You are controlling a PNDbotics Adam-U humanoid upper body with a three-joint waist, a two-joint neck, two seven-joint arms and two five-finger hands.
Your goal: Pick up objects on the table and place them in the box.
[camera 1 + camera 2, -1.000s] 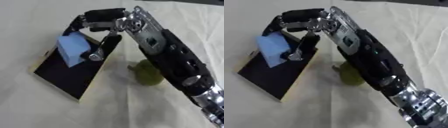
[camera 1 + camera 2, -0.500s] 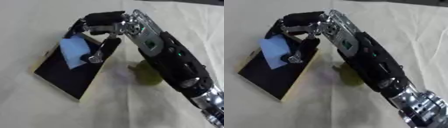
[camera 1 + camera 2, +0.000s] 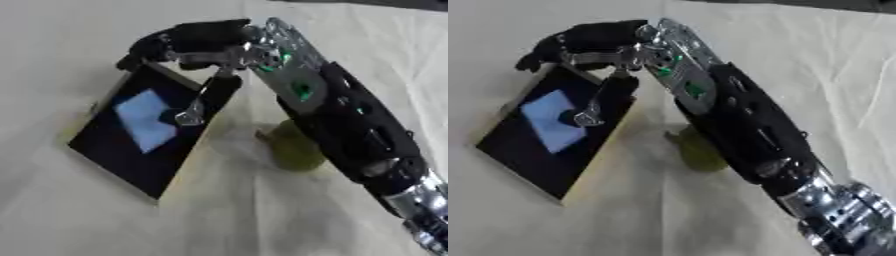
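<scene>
With the right hand (image 3: 188, 42) held over the box (image 3: 114, 160), fingers relaxed above the released blue block (image 3: 143, 120), the box rim could be snagged on withdrawal

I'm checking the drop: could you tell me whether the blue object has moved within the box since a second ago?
Yes. The blue object has gone from held between the right hand's fingers and thumb down to lying flat on the box's dark floor.

No readable text, labels, brands or numbers on anything in view.
</scene>
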